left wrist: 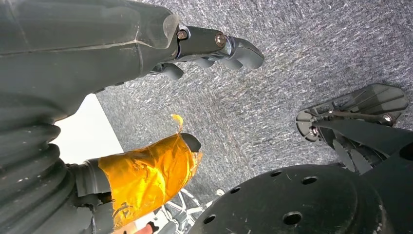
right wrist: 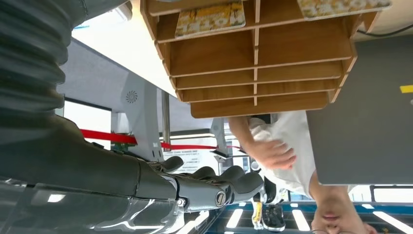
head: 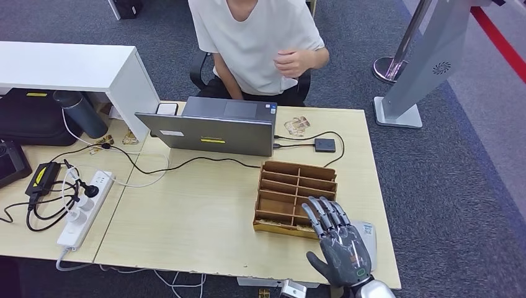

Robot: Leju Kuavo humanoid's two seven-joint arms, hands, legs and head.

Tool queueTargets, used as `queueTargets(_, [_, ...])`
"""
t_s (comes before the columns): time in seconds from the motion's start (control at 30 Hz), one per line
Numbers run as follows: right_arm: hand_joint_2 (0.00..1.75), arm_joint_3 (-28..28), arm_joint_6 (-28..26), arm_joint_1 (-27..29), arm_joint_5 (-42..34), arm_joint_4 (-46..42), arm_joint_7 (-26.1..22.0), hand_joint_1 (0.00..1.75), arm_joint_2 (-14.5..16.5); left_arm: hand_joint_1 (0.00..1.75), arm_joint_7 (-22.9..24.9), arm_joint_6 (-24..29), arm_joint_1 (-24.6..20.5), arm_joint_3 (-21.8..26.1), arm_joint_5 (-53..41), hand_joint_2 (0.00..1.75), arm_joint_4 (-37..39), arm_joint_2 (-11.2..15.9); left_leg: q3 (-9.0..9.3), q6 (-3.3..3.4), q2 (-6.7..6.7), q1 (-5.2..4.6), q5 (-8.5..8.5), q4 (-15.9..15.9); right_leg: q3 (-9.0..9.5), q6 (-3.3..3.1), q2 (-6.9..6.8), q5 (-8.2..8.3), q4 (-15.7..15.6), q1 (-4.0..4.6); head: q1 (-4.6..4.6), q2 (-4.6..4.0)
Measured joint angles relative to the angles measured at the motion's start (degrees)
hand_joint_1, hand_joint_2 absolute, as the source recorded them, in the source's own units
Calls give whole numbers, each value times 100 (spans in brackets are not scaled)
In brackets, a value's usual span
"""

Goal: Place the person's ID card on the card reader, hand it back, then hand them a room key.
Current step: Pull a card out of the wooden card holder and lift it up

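My right hand (head: 338,242) hovers with straight, spread fingers over the near right corner of the wooden compartment box (head: 298,186) and holds nothing. In the right wrist view the same hand (right wrist: 146,180) is above the box (right wrist: 253,73), where yellow patterned cards (right wrist: 209,18) lie in the nearest slots. A light grey flat device (head: 367,233) lies partly under the hand at the table edge. A small black device (head: 324,145) is cabled to the laptop. The person (head: 260,37) sits behind the desk with one hand (head: 290,62) raised at the chest. My left hand (left wrist: 122,53) hangs over carpet, holding nothing.
A grey laptop (head: 211,133) stands between the box and the person. Loose patterned cards (head: 296,126) lie beside it. A power strip (head: 87,208) with tangled cables, a dark bottle (head: 80,113) and a white shelf (head: 68,65) fill the left side. A kiosk stand (head: 422,68) is at the right.
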Motion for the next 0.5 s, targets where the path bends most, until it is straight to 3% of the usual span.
queueTargets(0.5, [175, 42, -5, -15, -163, 320, -33, 0, 178, 0, -30, -1, -1, 1, -12, 175, 2, 0, 0, 0, 0, 0, 0, 0, 0, 0, 0, 0, 0, 0, 0, 0])
